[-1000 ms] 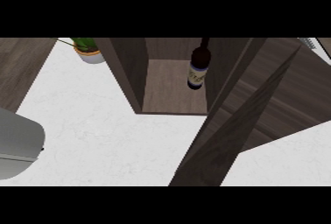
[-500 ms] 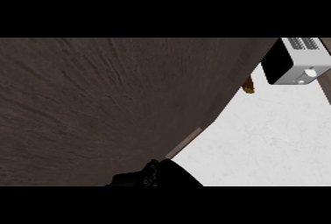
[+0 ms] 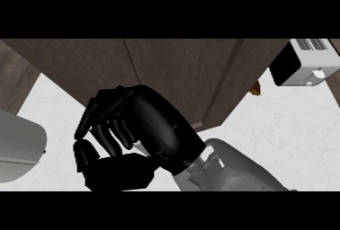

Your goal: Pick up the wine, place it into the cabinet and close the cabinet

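Head view: right hand [image 3: 149,134] with fingers relaxed, holding nothing, lies against the partly open cabinet [image 3: 179,72] on the white bench [image 3: 279,117]; wine hidden from sight

White speckled worktop [image 3: 279,130] with dark wood-grain panelling behind it.

The worktop surface is pale and lightly mottled. A white appliance [image 3: 306,67] with a black side face sits at the upper right. A rounded grey object [image 3: 20,150] lies at the left edge. Dark brown wood panelling [image 3: 13,85] shows at the far left. Lighting is even and diffuse.
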